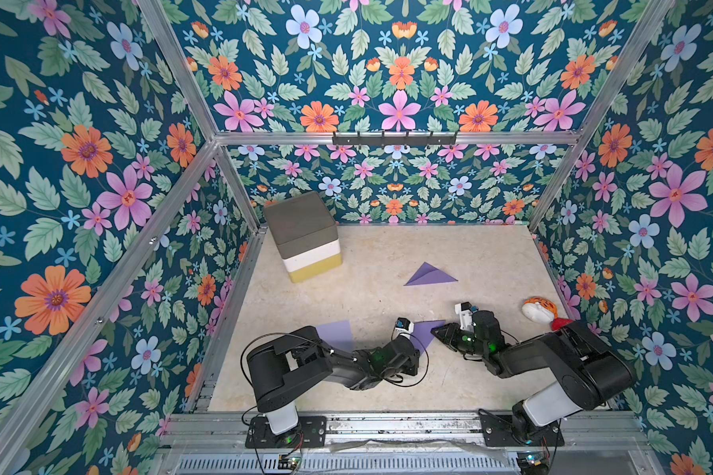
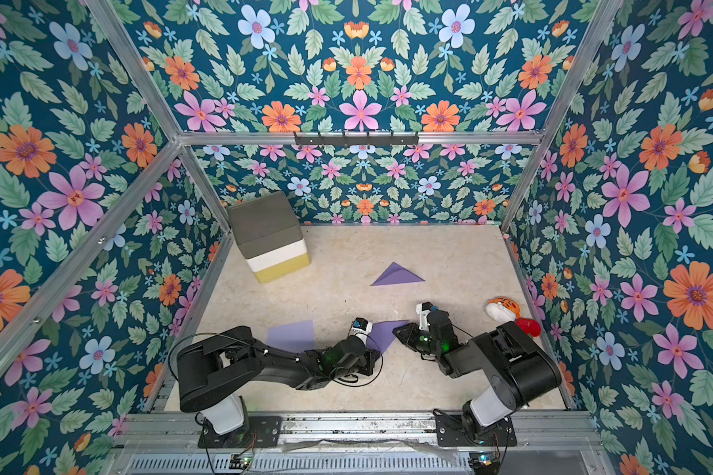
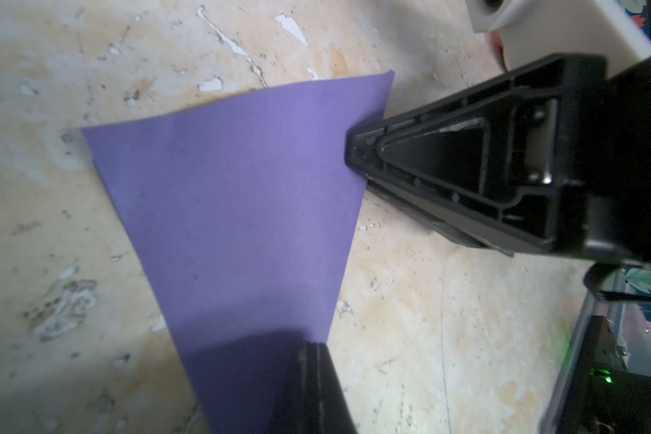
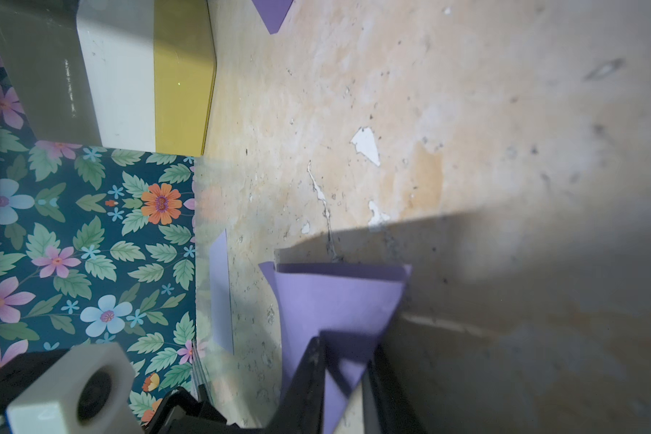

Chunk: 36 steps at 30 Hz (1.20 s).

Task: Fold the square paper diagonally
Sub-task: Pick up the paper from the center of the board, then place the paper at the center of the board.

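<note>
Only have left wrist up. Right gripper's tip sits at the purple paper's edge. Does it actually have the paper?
Observer: The right wrist view shows the purple paper running between the fingers of the right gripper. I cannot tell whether it is clamped.
Operator: Any other paper on the table?
Observer: Yes, a folded purple triangle lies alone toward the back wall.
Operator: That all?
Observer: No, a flat purple sheet lies partly hidden by the left arm.
</note>
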Available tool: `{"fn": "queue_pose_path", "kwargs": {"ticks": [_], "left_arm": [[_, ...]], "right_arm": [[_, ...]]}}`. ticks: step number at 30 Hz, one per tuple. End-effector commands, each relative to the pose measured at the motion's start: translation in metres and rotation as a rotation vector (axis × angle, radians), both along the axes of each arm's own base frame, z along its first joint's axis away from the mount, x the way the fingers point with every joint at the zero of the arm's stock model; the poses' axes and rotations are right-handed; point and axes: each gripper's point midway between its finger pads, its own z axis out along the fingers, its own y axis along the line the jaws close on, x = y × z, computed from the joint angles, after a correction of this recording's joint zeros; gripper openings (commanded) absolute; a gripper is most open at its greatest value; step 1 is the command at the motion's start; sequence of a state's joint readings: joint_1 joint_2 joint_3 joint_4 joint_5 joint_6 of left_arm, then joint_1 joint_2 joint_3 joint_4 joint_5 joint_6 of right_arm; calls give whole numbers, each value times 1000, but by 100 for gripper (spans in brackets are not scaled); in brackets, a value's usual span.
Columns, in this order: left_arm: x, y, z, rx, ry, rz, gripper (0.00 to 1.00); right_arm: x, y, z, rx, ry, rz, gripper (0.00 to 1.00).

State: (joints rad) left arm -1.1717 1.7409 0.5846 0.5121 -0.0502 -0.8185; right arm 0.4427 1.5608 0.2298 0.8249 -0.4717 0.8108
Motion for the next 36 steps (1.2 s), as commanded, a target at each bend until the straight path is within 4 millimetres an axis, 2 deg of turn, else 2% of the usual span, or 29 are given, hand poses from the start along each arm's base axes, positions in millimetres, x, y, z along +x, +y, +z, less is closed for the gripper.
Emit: {"fn": "queue_pose_path", "kwargs": {"ticks": [1, 5, 8, 13, 15, 17, 20, 23, 28, 32, 36], "left_arm": [[-28, 62, -54, 309, 130, -21, 0], [-23, 59, -40, 278, 95, -13, 1], [-18, 55, -22, 240, 58, -8, 13], [-10, 47, 9, 184, 2, -3, 34], [-5, 50, 21, 174, -23, 23, 38], [2, 61, 32, 172, -58, 76, 40], [15, 89, 48, 167, -116, 196, 44], [23, 115, 62, 146, -150, 290, 45], [31, 142, 82, 90, -199, 405, 45], [35, 169, 89, 97, -221, 510, 43], [35, 195, 90, 104, -229, 620, 41]], "right_arm": [[6, 2, 11, 10, -52, -4, 16], [8, 0, 21, 15, -86, -17, 6], [10, 5, 31, 43, -113, -18, 0], [14, 23, 40, 50, -139, 2, 0], [17, 28, 44, 63, -149, -5, 0], [21, 27, 47, 83, -156, -33, 0], [30, 22, 53, 94, -172, -98, 0], [41, 20, 68, 155, -201, -163, 0], [69, 23, 99, 292, -251, -296, 0], [92, 40, 130, 350, -323, -387, 0], [119, 61, 122, 281, -302, -495, 0]]}}
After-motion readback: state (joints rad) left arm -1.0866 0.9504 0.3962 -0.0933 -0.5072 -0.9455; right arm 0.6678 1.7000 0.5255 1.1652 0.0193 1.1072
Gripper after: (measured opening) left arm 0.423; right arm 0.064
